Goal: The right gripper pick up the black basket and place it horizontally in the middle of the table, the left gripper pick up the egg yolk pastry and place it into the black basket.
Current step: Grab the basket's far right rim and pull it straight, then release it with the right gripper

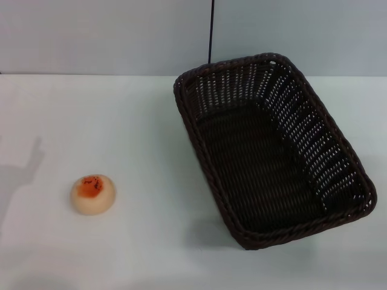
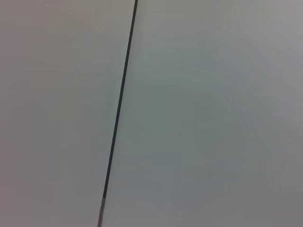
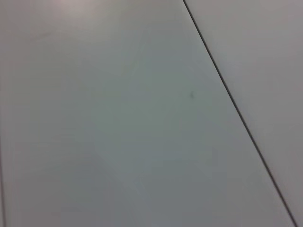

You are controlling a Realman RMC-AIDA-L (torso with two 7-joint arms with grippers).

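The black basket (image 1: 272, 148) is a dark woven wicker rectangle lying on the right half of the white table (image 1: 139, 121), its long side running diagonally from the far middle to the near right. It is empty. The egg yolk pastry (image 1: 92, 194) is a small cream bun with an orange-red top, sitting on the table at the near left, well apart from the basket. Neither gripper shows in any view. Both wrist views show only a pale wall panel with a thin dark seam.
A pale wall stands behind the table's far edge, with a thin dark vertical seam (image 1: 211, 30) above the basket. A faint shadow lies on the table at the left edge (image 1: 21, 175). Bare tabletop lies between the pastry and the basket.
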